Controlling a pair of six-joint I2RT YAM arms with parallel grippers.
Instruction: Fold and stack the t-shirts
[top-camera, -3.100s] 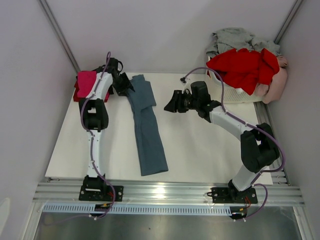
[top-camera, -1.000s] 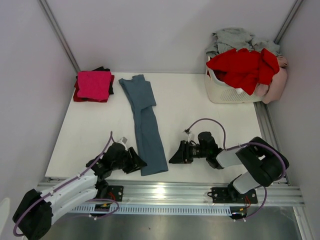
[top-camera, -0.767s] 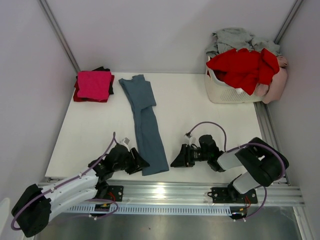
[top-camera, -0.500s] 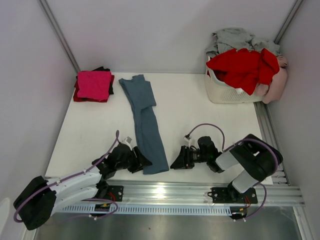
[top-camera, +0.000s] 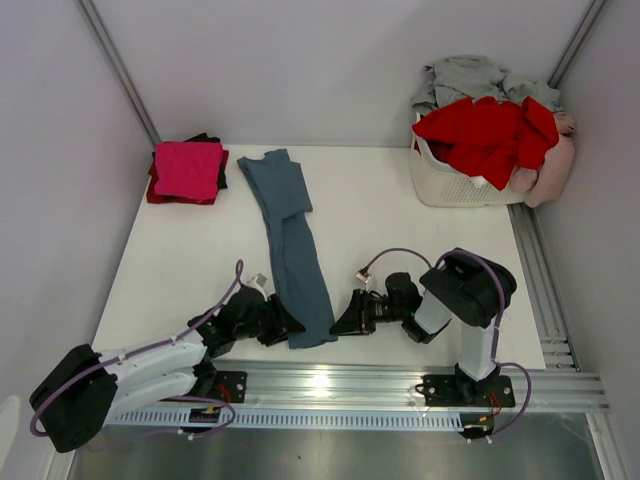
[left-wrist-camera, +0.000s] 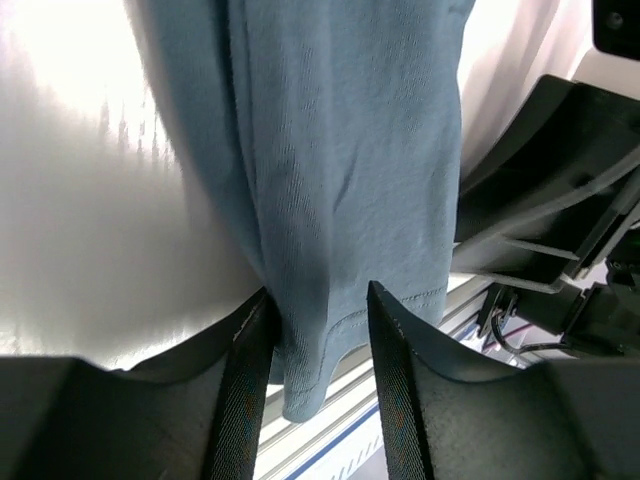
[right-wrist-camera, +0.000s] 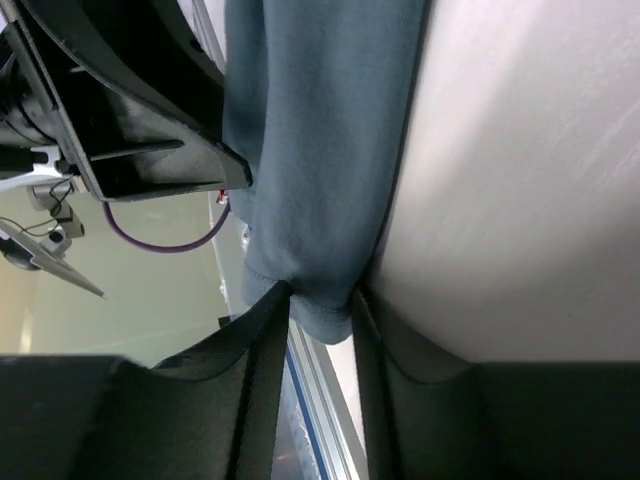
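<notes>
A slate blue-grey t-shirt (top-camera: 290, 240), folded into a long narrow strip, lies down the middle of the table. Both grippers are at its near hem, low on the table. My left gripper (top-camera: 283, 329) is at the hem's left corner. In the left wrist view my left gripper (left-wrist-camera: 320, 290) is open, with the shirt (left-wrist-camera: 340, 150) hem corner between the fingers. My right gripper (top-camera: 338, 322) is at the hem's right corner. In the right wrist view my right gripper (right-wrist-camera: 322, 290) is closing on the shirt (right-wrist-camera: 320, 120) hem, still partly open.
A folded magenta tee (top-camera: 188, 167) tops a small stack with black and red under it at the far left. A white basket (top-camera: 450, 187) at the far right holds red (top-camera: 490, 135), grey (top-camera: 475, 75) and pale pink (top-camera: 555, 165) tees. The aluminium rail (top-camera: 320, 380) runs just below the hem.
Both arms swung from the far end of the shirt down to its near hem. Over the last second both grippers slid inward onto the hem corners, and the right one began closing on the cloth.
</notes>
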